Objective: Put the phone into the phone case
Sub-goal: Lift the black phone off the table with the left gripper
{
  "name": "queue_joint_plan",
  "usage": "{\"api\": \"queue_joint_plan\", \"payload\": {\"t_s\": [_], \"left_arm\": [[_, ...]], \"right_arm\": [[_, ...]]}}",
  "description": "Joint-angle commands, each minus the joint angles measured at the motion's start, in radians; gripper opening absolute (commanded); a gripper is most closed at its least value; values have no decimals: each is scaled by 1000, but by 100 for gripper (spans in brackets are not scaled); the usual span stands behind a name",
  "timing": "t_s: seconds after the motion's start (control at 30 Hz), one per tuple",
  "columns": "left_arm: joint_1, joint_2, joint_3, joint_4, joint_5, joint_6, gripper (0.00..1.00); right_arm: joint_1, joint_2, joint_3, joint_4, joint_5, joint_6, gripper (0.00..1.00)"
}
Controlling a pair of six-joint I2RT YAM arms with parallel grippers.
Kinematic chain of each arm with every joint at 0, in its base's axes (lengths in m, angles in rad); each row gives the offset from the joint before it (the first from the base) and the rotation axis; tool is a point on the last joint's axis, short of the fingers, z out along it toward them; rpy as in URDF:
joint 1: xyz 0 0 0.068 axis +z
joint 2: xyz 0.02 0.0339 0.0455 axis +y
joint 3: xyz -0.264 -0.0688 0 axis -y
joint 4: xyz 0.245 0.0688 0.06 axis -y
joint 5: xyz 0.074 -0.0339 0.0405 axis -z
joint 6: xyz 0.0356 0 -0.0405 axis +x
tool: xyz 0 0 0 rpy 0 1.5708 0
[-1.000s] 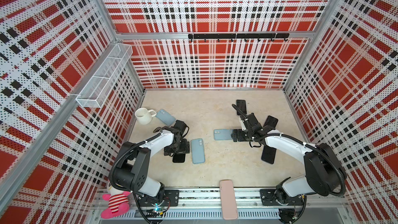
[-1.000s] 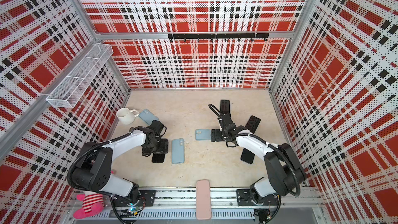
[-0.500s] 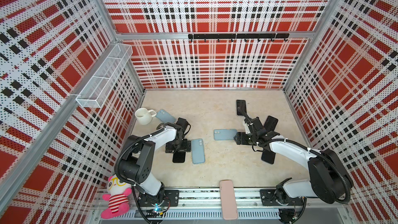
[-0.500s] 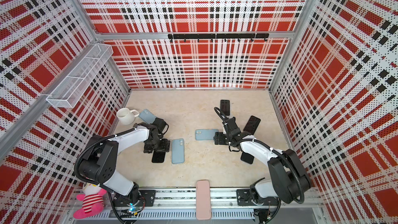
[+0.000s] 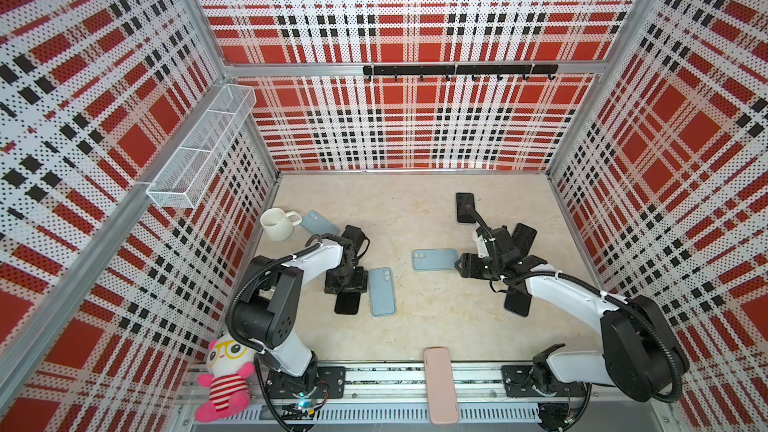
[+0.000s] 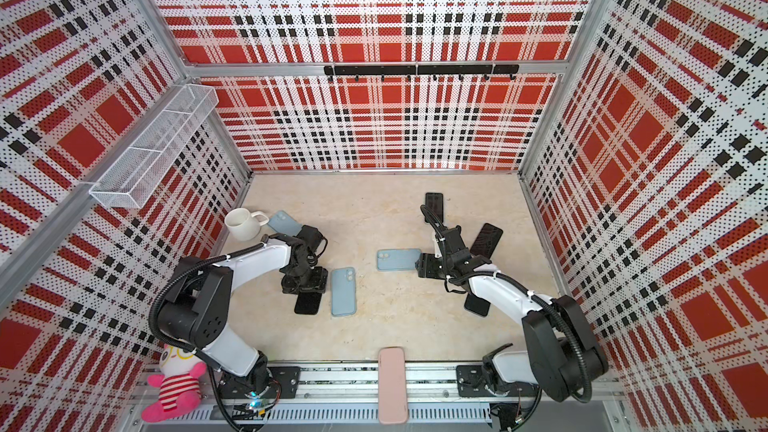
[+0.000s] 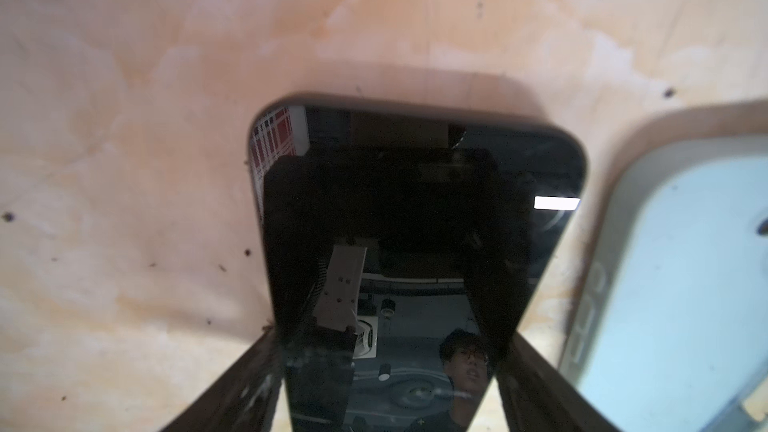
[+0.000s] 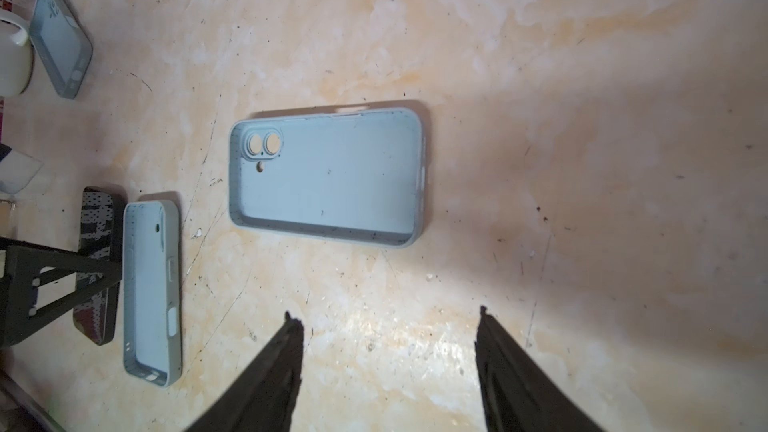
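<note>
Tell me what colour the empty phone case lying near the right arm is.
The phone case is pale blue, clearest in the right wrist view.

Left arm (image 5: 309, 261) reaches forward from its base, and its wrist curls over and points steeply down. Left pincer (image 5: 346, 284) sits low with jaws set wide; can't tell if they're gripping. Right arm (image 5: 569, 290) stretches forward and inward, forearm low and near level. Right pincer (image 5: 464, 266) aims toward the middle, fingertips (image 8: 291, 338) parted with nothing between them.
</note>
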Motion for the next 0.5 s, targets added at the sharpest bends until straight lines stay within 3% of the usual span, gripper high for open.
{"api": "queue_joint_plan", "payload": {"t_s": [0.0, 0.37, 0.47], "left_arm": [[-8, 48, -4, 40, 13, 24, 78], [-1, 39, 34, 13, 30, 29, 75], [20, 31, 40, 8, 46, 45, 75]], "right_arm": [[-6, -20, -23, 48, -64, -40, 67], [-4, -22, -87, 196, -192, -28, 62], [-4, -19, -110, 274, -231, 30, 60]]}}
